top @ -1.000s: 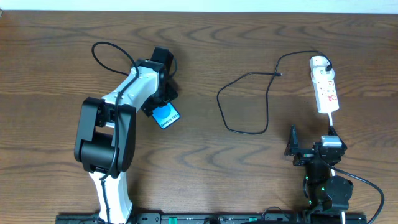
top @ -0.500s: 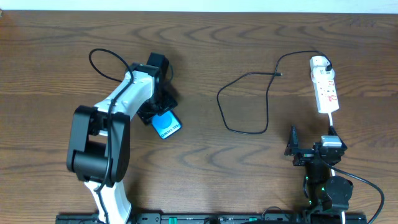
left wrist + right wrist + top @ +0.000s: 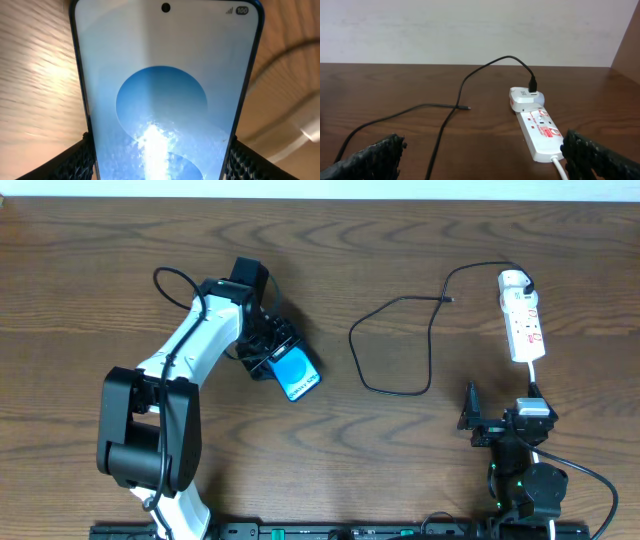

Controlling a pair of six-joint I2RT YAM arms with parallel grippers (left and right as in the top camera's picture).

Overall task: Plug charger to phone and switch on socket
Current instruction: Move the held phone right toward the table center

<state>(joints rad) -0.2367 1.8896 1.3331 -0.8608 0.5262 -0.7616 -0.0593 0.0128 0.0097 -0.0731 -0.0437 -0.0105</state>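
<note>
Overhead view: left gripper (image 3: 272,358) clamped on one end of the phone (image 3: 298,376), screen up; right gripper (image 3: 482,150) jaws wide apart, empty, near the socket (image 3: 522,325)

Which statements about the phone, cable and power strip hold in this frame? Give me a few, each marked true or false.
1. The left fingers are shut on the phone. True.
2. The cable has its free plug in the phone. False: the plug lies on the table, well apart from the phone.
3. The cable's other end is plugged in at the far end of the power strip. True.
4. The right fingers grip the power strip. False: they stand open short of it, holding nothing.
</note>
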